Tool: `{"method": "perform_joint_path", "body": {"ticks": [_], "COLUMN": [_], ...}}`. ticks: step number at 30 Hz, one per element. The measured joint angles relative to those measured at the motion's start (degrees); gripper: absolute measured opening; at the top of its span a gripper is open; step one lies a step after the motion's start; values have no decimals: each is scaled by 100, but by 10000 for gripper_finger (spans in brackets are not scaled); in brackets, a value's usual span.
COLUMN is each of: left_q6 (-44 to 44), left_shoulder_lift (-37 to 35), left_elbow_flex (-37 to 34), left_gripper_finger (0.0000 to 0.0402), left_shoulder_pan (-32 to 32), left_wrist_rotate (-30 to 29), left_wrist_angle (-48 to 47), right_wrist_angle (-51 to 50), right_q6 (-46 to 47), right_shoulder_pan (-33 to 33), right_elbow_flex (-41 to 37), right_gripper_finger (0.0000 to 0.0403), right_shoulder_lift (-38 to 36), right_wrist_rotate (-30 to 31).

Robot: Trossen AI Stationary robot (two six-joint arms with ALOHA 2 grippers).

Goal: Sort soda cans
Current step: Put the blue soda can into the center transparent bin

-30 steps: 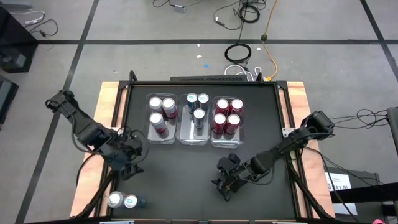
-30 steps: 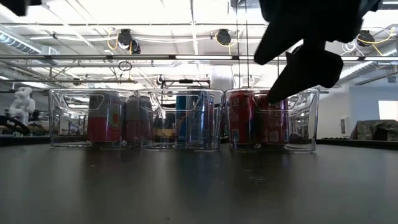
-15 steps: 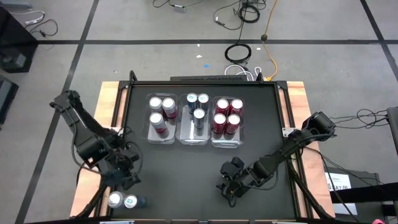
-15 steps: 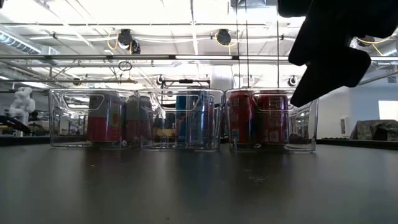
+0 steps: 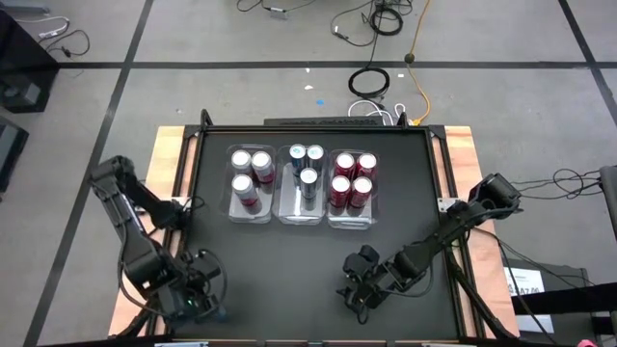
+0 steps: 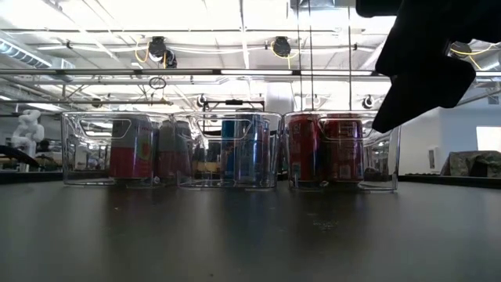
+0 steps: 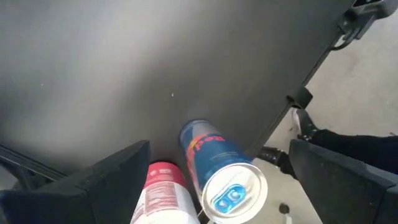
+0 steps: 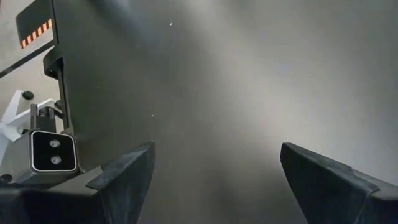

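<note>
Two soda cans stand upright on their bases at the table's near-left corner: a silver-blue can (image 7: 217, 165) and a pinkish-red can (image 7: 163, 193) beside it. My left gripper (image 5: 196, 299) (image 7: 219, 149) hangs open above them, pointing steeply down, with one finger on either side of the pair and touching neither. In the high view it hides both cans. My right gripper (image 5: 357, 286) (image 8: 216, 149) is open over bare table near the front middle. The other soda cans stand sorted in three clear bins at the table's centre.
The left bin (image 5: 249, 200) holds three pinkish-red cans, the middle bin (image 5: 307, 207) three silver-blue ones, and the right bin (image 5: 352, 214) several red ones. The table's near edge and left edge run close by the two loose cans. Bare black tabletop (image 5: 280, 270) lies between the bins and the grippers.
My left gripper has swung toward the table's near edge and sunk a little, rolling about its own axis. It now hangs over the two cans at the near-left corner, still open. My right gripper has drifted slightly toward the near edge. No can has moved.
</note>
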Motion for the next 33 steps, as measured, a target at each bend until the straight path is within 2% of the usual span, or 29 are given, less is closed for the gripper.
{"method": "perform_joint_path", "body": {"ticks": [15, 33], "left_q6": [-15, 36], "left_shoulder_lift": [506, 1067], "left_elbow_flex": [6, 6], "left_gripper_finger": [391, 391], "left_shoulder_pan": [-74, -375], "left_wrist_rotate": [19, 732], "left_wrist_angle": [352, 319], "right_wrist_angle": [0, -2], "right_q6": [-21, -152], "right_shoulder_pan": [33, 31], "right_elbow_flex": [0, 0], "right_gripper_finger": [338, 338], "right_shoulder_lift": [0, 0], "right_wrist_rotate": [0, 2]}}
